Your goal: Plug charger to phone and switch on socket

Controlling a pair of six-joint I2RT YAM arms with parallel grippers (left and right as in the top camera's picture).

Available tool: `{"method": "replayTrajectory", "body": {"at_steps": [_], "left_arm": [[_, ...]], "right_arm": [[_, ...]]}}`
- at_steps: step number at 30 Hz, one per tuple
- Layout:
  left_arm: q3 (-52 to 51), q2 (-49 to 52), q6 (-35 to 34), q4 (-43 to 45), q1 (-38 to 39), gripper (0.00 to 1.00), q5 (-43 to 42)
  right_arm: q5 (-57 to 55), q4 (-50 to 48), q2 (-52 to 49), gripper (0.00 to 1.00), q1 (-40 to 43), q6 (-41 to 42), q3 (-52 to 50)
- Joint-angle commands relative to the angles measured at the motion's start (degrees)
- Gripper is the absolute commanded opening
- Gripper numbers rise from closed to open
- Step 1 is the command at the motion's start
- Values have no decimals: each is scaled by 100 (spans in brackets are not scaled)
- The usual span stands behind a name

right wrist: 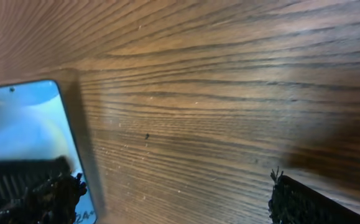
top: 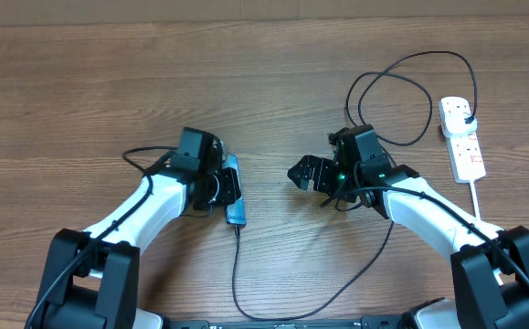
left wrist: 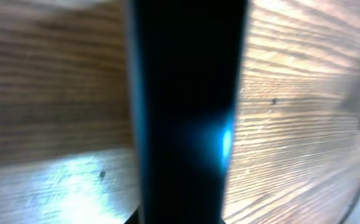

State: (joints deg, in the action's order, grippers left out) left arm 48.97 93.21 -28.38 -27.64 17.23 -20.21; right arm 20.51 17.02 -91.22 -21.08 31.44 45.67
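Altogether one phone (top: 235, 196) clamped in left claw (top: 225, 187), one charger (top: 236, 274), one socket (top: 463, 139), right claw (right wrist: 167, 208) apart.

Your overhead view is sharp and evenly lit, with only soft shadows. Your left wrist view is all blur. Left of your right gripper (right wrist: 167, 198), the phone (right wrist: 24, 124) glares pale.

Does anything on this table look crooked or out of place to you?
The phone is not lying flat. It appears tipped up on its long edge, clamped in the left gripper, with its lit screen facing the open right gripper. Nothing looks spilled or broken.
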Motion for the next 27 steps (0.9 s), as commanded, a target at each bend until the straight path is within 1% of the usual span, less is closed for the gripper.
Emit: {"method": "replayTrajectory", "body": {"at_steps": [1,5,9,19,23,27], "left_arm": [[636,-170,-22,-382,146,4,739],[1047,-170,120,-868,275,4,1047],[1045,-63,92,-984,365,4,1001],[1045,822,92,-1016,605,5,1014],[1045,1045,92,-1003,605,9,1014],[1045,1104,94,-1010,605,20,1012]], "right_arm": [[-168,-20,109,100,15,-46,55],[-168,-20,109,100,15,-46,55],[-168,-20,109,100,15,-46,55],[-313,-17,109,100,15,-46,55],[-313,-17,109,100,15,-44,55],[-313,-17,109,100,17,-46,55]]}}
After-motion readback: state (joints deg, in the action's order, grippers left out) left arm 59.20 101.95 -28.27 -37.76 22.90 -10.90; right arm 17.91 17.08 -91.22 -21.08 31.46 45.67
